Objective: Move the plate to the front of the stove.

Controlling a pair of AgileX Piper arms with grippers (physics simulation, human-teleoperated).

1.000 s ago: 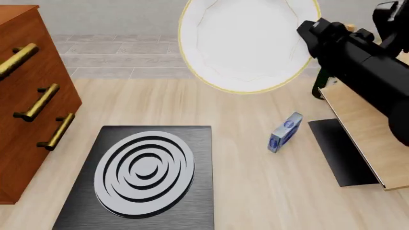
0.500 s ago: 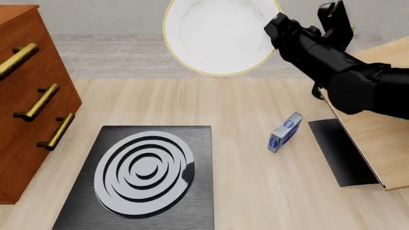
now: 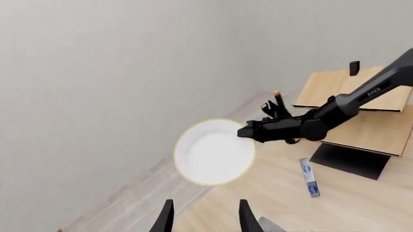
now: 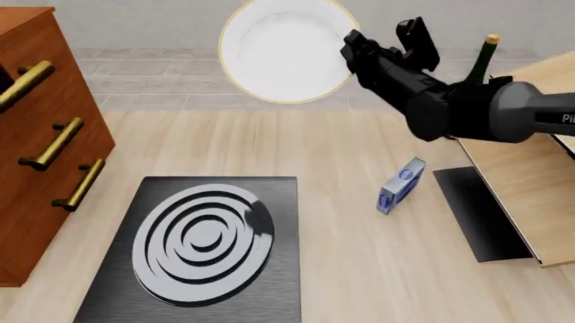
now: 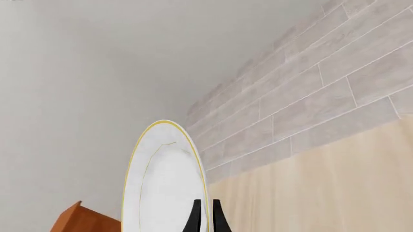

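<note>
Your plate is up in the air, gripped by its rim in the right gripper and standing nearly on edge, white face toward the front camera. It sits beyond the fingertips, well apart from the stove and past the stove's far edge. In the right wrist view the two fingers pinch the plate's yellow-gold rim, so that hand is clamped on it.

Your left gripper has its fingers spread with nothing between them; the plate hangs well ahead of its tips, with the right arm reaching in from the side.

The stove lies flat on the wooden table, coil burner facing up, well below and short of the right fingers. A small blue-and-white box lies on the table under the right forearm. A thin black mat lies just beside it, partly under a light wooden board. A dark bottle with a gold top stands behind the right arm. A brown drawer cabinet with brass handles stands beside the stove, on the side away from the right hand.
</note>
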